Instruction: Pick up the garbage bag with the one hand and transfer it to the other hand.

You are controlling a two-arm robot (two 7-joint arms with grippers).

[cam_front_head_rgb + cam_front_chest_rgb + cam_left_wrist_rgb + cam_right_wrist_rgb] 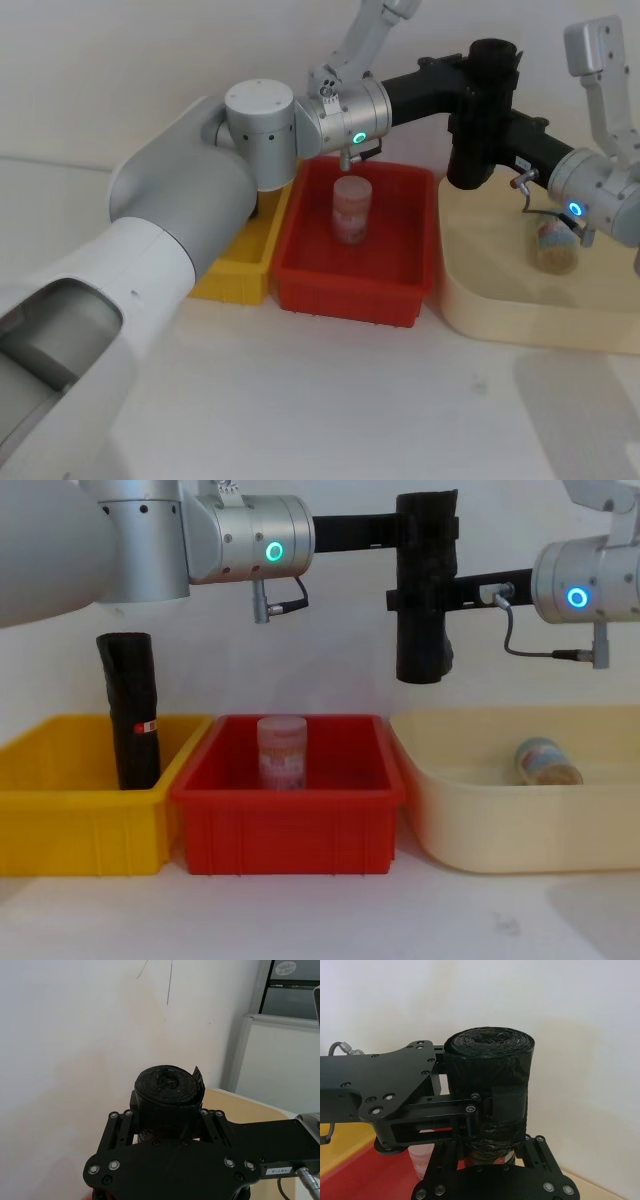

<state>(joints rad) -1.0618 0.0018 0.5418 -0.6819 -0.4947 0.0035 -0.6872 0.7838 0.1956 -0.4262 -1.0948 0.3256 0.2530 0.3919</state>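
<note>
Head view: garbage bag [482, 110] upper right of centre, held upright in mid-air, long axis vertical. Left gripper [466, 72] comes in from the left and clamps it near the top; right gripper [478, 130] comes from the right, lower on the roll. Both touching it, so the handover looks mid-way, and the release of the left is prob. next.

Left wrist view: roll's end centre frame, sitting between that gripper's closed-in fingers.

Right wrist view: bag upright at centre, both sets of black fingers shut against it.

Chest view: bag upper centre, above the gap betw. red bin [290, 830] and cream tub [500, 825]. Red bin holds a clear jar [282, 751]; cream tub holds a jar on its side [547, 761]; yellow bin [80, 825] at left holds a straight black roll [131, 710].
</note>
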